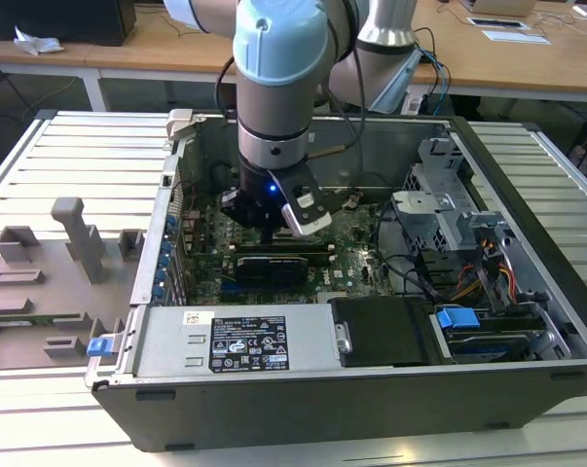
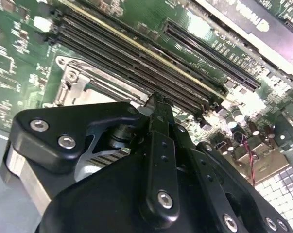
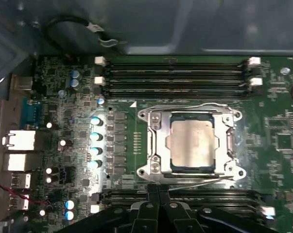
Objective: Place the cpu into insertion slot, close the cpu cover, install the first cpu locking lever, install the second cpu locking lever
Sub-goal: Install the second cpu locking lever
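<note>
Hanging low inside the open computer case (image 1: 527, 292), the pincer (image 3: 158, 190) has its two black fingers (image 2: 158, 111) pressed together, nothing between them. In the first wrist view the fingertips sit just beside the near edge of the insertion slot (image 3: 191, 141), above a thin locking lever (image 3: 199, 182) that runs along that edge. The cpu (image 3: 192, 144) lies flat in the slot, its pale metal top showing through the cut-out of the cpu cover (image 3: 158, 145), which is down over it. Long black memory slots (image 3: 175, 75) flank the socket on its far side, and another bank (image 2: 136, 63) lies close under the fingers, so little free room remains on either side. On the exterior view's left of the green motherboard (image 3: 63, 97) stands the case wall; a black graphics card (image 1: 274, 268) lies just in front of the arm. The case rests on a slatted grey tabletop (image 1: 79, 146).
</note>
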Action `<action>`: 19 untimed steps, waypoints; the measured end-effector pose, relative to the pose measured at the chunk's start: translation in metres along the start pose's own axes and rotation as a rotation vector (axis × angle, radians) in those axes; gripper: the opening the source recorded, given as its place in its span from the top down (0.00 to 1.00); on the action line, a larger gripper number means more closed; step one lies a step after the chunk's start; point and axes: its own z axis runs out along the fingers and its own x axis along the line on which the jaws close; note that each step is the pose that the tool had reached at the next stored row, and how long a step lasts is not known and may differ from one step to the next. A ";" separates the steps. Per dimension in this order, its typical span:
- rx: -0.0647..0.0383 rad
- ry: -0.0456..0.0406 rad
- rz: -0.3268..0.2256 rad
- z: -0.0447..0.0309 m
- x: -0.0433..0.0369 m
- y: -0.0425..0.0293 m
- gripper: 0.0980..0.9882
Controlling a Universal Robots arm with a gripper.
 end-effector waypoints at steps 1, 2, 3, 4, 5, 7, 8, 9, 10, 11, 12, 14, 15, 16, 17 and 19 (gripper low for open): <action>-0.007 0.0019 -0.013 0.0021 0.0016 -0.0003 0.99; -0.011 0.0036 -0.023 0.0035 0.0029 -0.0006 0.99; -0.016 0.0055 -0.037 0.0058 0.0047 -0.0009 0.99; -0.020 0.0068 -0.046 0.0071 0.0058 -0.0010 0.99; -0.024 0.0081 -0.054 0.0087 0.0068 -0.0013 0.99; -0.027 0.0094 -0.062 0.0108 0.0085 -0.0015 0.99; -0.029 0.0095 -0.064 0.0113 0.0089 -0.0015 0.99; -0.032 0.0097 -0.066 0.0125 0.0091 -0.0010 0.99; -0.033 0.0103 -0.068 0.0135 0.0093 -0.0004 0.99; -0.035 0.0104 -0.070 0.0144 0.0093 0.0004 0.99; -0.038 0.0103 -0.072 0.0154 0.0092 0.0016 0.99; -0.040 0.0115 -0.078 0.0175 0.0092 0.0028 0.99; -0.040 0.0119 -0.080 0.0181 0.0092 0.0032 0.99; -0.041 0.0126 -0.085 0.0183 0.0091 0.0034 0.99; -0.041 0.0130 -0.090 0.0183 0.0092 0.0035 0.99; -0.042 0.0109 -0.092 0.0149 0.0091 0.0041 0.99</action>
